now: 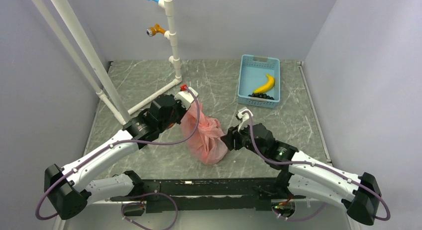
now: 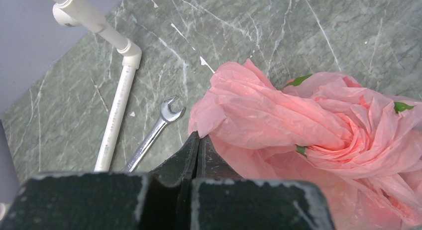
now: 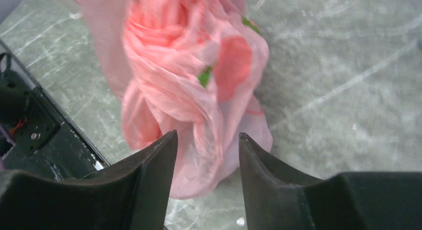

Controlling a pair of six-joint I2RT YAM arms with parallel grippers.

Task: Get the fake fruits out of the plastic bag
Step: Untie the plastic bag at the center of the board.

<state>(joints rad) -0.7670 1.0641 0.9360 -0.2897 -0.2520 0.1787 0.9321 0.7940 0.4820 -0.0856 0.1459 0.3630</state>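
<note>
A: Near edge first. What is noted at the right gripper [image 3: 207,135]?
B: Its fingers are spread apart. The lower bulge of the plastic bag [image 1: 206,138] is framed in the gap, and it is not clamped.
A: Where is the bag logged?
B: It is stood on the table [image 1: 298,125] between the two arms, twisted and crinkled, with its top raised toward the left arm. The fake fruits are hidden by the pink film.
A: Left gripper [image 2: 199,136]?
B: The fingers are pressed together at the bag's upper edge. A fold of film looks to be pinched between the tips, though the wrist view is tight there.
A: Further out?
B: A wrench [image 2: 154,133] is laid flat on the table just left of the bag, beside a white pipe [image 2: 117,110] of the frame. A blue basket [image 1: 244,80] is placed at the far right, well apart from the bag. A banana [image 1: 264,84] and a dark grape bunch [image 1: 261,96] are held in it.
</note>
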